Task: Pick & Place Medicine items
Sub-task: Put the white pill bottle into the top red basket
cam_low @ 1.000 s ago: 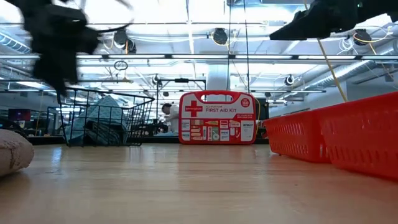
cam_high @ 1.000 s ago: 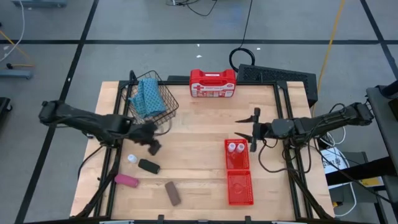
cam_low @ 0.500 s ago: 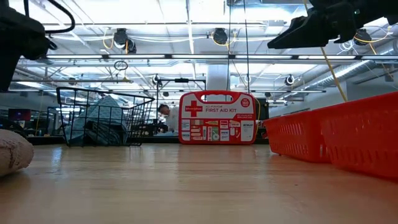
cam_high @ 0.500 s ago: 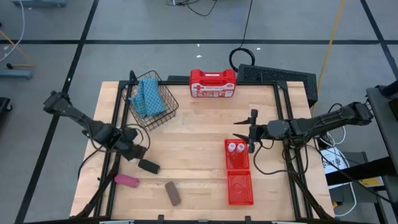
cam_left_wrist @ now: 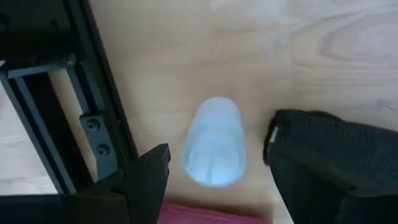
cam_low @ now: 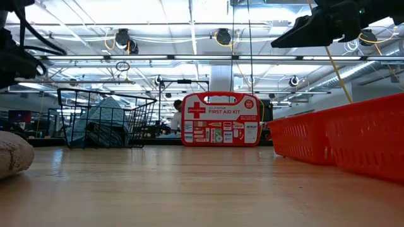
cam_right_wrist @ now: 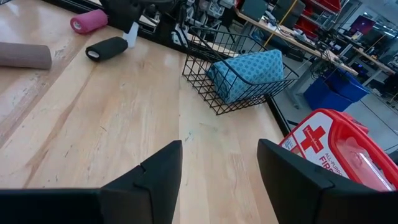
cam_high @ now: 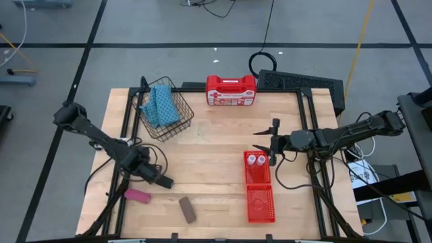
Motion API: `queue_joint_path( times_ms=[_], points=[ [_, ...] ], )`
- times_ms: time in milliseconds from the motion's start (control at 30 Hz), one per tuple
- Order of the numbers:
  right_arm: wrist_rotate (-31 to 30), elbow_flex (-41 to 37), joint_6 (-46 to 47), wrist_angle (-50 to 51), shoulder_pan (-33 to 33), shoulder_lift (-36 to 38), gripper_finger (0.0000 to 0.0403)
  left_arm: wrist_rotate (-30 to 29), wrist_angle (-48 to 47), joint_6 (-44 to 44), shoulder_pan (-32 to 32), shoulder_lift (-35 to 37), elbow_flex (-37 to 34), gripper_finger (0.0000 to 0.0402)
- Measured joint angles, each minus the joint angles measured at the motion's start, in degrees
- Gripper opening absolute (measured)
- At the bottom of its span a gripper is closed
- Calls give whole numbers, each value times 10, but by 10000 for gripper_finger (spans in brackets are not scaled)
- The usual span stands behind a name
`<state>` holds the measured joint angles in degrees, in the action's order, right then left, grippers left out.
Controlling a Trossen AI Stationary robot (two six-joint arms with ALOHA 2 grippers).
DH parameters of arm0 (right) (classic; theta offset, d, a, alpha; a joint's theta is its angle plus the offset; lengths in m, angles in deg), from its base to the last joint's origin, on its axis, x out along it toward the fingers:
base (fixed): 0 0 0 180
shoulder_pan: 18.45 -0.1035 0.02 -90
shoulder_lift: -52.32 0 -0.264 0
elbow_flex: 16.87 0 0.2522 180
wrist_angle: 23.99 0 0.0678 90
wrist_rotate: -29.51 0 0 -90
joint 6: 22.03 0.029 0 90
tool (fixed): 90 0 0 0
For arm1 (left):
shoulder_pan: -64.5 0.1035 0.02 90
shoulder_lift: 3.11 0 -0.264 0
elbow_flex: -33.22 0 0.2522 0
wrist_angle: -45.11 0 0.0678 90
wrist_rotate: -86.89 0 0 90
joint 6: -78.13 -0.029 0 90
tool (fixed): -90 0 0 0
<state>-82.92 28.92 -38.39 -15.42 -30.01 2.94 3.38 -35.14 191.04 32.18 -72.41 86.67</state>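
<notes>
My left gripper [cam_high: 144, 171] is low near the table's left near corner and open. In the left wrist view a tiny white bottle [cam_left_wrist: 214, 140] stands on the wood between its fingers, with a gap on the side of the finger that shows [cam_left_wrist: 146, 180]. The black piece [cam_high: 163, 181] lies just beside it and blends with the other finger. The pink piece [cam_high: 137, 195] and brown piece [cam_high: 187, 210] lie nearer the near edge. Two white bottles [cam_high: 255, 160] stand in the red tray [cam_high: 259, 202]. My right gripper [cam_high: 260, 140] hovers open above the tray's far end.
A wire basket [cam_high: 164, 111] holding the blue patterned cloth sits at the far left. The red first aid case [cam_high: 231, 91] stands at the far edge. Black frame rails [cam_left_wrist: 93, 124] run close beside the left gripper. Bare wood spans the table's middle.
My left gripper has moved from beside the basket toward the near left corner and come down over the white bottle, which it now hides in the high view. The bottle and the oblong pieces have stayed where they were.
</notes>
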Motion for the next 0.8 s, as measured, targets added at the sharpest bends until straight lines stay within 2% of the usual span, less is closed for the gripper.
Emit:
queue_joint_path(
  times_ms=[233, 333, 500, 600, 800],
  points=[
    [0, 0, 0, 0, 0, 0, 193, -43, -2, -3, 1, -31, 0, 280],
    [0, 0, 0, 0, 0, 0, 192, -28, 4, 0, 1, -34, 0, 271],
    [0, 0, 0, 0, 0, 0, 191, 39, 3, 1, 1, -34, 0, 220],
    [0, 0, 0, 0, 0, 0, 192, 37, 3, 1, 1, -34, 0, 185],
    [0, 0, 0, 0, 0, 0, 188, -6, 2, -1, 1, -34, 0, 132]
  ],
)
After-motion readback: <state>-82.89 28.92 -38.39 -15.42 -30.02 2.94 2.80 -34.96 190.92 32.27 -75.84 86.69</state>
